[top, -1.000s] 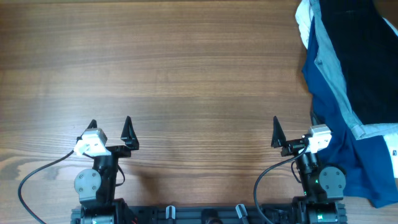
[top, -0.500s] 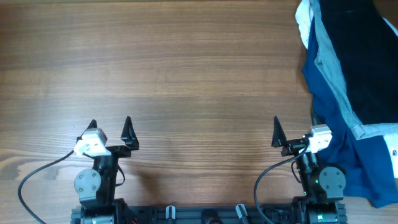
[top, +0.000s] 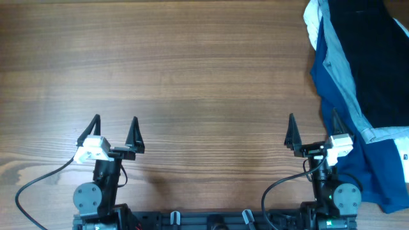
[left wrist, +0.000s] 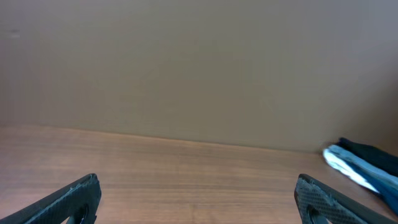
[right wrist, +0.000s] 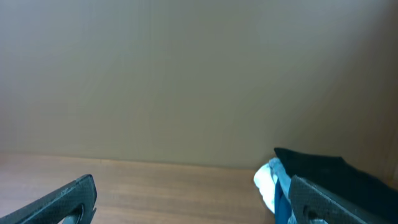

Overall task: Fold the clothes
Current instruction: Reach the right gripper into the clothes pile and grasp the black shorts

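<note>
Both arms have just edged forward. Left gripper (top: pixel 115 121) and right gripper (top: pixel 312 119) gape empty; shorts (top: pixel 370 64) lie untouched, folding unstarted.

Overhead: fixed high, looking straight down on the whole desk (top: pixel 192 64); arm bases (top: pixel 88 197) along the near edge. Wrist views: both sit well above the desk surface, facing level across it to a plain wall (left wrist: pixel 186 62), own jaws at the lower corners. Shared by all three: the black shorts (top: pixel 374 57), far right corner.
</note>
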You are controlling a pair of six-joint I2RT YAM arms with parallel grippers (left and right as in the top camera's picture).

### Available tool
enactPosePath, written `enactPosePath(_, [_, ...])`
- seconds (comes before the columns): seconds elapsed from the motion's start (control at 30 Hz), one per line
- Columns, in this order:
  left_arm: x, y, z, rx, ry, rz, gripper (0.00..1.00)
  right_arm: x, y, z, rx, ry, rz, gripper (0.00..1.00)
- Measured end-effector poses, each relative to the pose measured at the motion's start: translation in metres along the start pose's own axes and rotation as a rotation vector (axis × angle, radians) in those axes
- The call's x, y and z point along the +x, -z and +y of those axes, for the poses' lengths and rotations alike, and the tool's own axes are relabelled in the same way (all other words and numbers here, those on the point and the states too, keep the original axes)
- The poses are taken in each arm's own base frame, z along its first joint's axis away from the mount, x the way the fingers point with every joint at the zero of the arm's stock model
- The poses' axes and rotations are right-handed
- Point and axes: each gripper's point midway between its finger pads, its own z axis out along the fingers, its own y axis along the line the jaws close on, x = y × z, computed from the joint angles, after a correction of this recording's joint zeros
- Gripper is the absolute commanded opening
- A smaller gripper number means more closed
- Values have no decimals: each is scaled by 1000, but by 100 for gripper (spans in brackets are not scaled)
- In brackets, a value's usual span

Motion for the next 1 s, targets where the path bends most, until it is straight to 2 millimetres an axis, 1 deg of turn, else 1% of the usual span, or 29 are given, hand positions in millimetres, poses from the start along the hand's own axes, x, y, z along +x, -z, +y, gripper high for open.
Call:
enactPosePath(0.03, [0, 0, -2, 9, -1, 0, 100, -3, 0, 0, 1, 1, -10, 100])
enactPosePath(0.13, [-8, 0, -7, 30, -13, -6, 100, -27, -1, -2, 12, 25, -55, 100])
enactPosePath(0.17, [-14, 0, -9, 37, -27, -11, 100, -35, -1, -2, 13, 34, -67, 100])
enactPosePath(0.27, [-42, -2, -17, 49, -72, -40, 100, -74, -4, -2, 18, 66, -121, 100])
enactPosePath(0.3, [-51, -2, -19, 52, -85, -49, 100, -83, -5, -2, 18, 74, -129, 100])
enactPosePath(0.33, [-61, -4, -21, 55, -97, -52, 100, -95, -8, -2, 19, 80, -135, 100])
enactPosePath(0.4, [-78, -11, -23, 54, -111, -45, 100, -110, -16, -3, 21, 85, -131, 100])
enactPosePath(0.47, [-83, -18, -23, 51, -108, -11, 100, -117, -26, -4, 21, 86, -98, 100])
enactPosePath(0.53, [-86, -31, -23, 48, -91, 70, 100, -123, -45, -6, 20, 84, -26, 100])
enactPosePath(0.6, [-86, -42, -21, 40, -76, 140, 100, -120, -64, -8, 17, 79, 62, 100])
enactPosePath(0.67, [-83, -54, -17, 23, -54, 233, 100, -113, -81, -9, 11, 70, 173, 100])
enactPosePath(0.7, [-79, -60, -14, 10, -35, 302, 100, -106, -93, -9, 3, 64, 251, 100])
enactPosePath(0.73, [-76, -64, -13, 2, -24, 350, 100, -104, -101, -9, -6, 62, 289, 100])
enactPosePath(0.83, [-68, -80, -6, -29, 22, 510, 100, -90, -131, -6, -48, 60, 444, 100])
enactPosePath(0.93, [-47, -97, 0, -45, 81, 688, 100, -65, -156, -4, -89, 45, 623, 100])
enactPosePath(1.0, [-35, -105, 1, -38, 114, 768, 100, -44, -170, 2, -145, 27, 745, 100])
